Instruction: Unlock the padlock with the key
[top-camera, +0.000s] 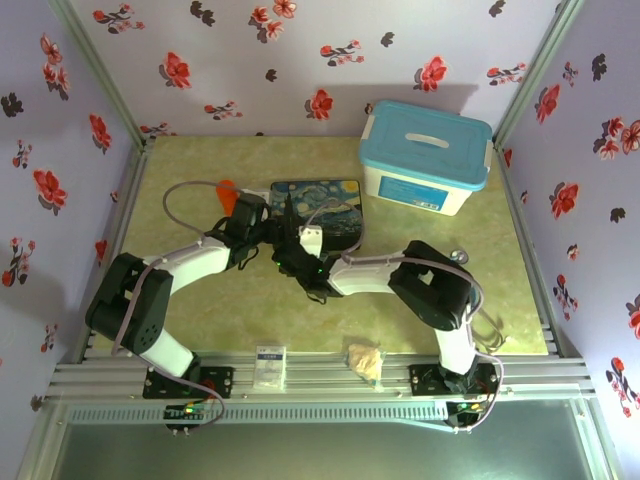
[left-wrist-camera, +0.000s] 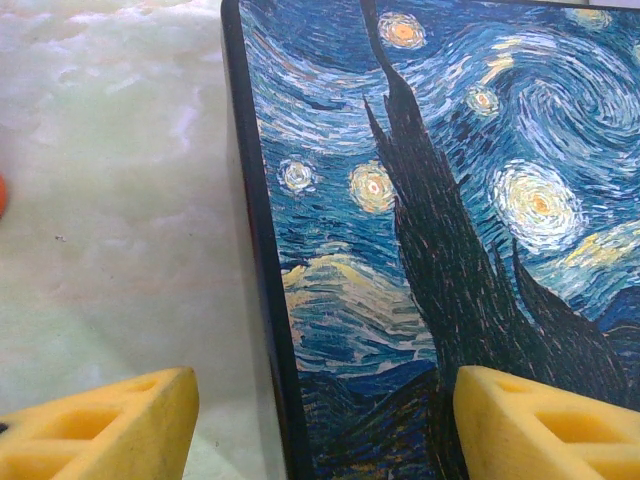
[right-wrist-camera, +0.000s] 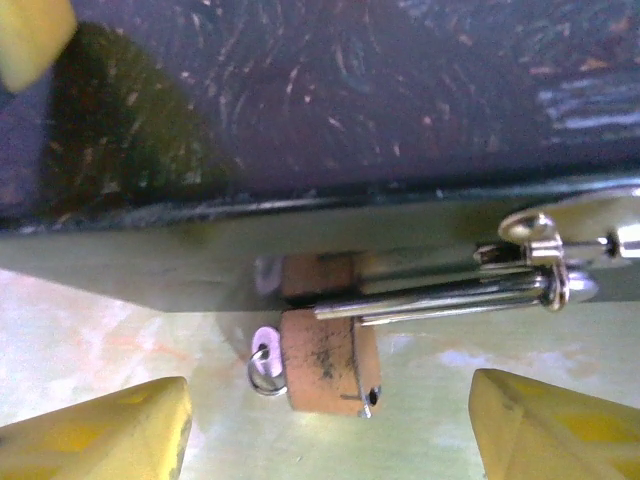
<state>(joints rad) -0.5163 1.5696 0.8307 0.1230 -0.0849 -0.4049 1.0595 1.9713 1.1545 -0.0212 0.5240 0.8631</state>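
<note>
Lying on its side on the table (right-wrist-camera: 90, 330), just in front of the near wall of the painted box (left-wrist-camera: 420, 200), the padlock (right-wrist-camera: 322, 360) is seen between the two yellow fingers (right-wrist-camera: 100, 430) of the right gripper (right-wrist-camera: 330, 425), which are spread wide and closed on nothing. Its thin silver shackle (right-wrist-camera: 450, 300) is run rightward to the box's small metal latch (right-wrist-camera: 545, 265), through which it appears to be hooked. At the padlock's opposite end a small silvery loop, taken to be the head of the key (right-wrist-camera: 262, 368), is seen against the brass body; whether its blade is seated in the lock cannot be told. The left gripper (left-wrist-camera: 325, 410) is likewise held wide open, one finger over the bare table and the other over the painted lid, so that the box's dark left edge is straddled. In the top view the box is found near the middle of the table, toward the far edge, with both arms bent in to it; a white tub with a blue lid (top-camera: 427, 155) is set at the far right corner, an orange object (top-camera: 226, 190) is seen just left of the box, and a small white packet (top-camera: 270, 365) and a crumpled tan lump (top-camera: 365, 360) are seen at the near edge
</note>
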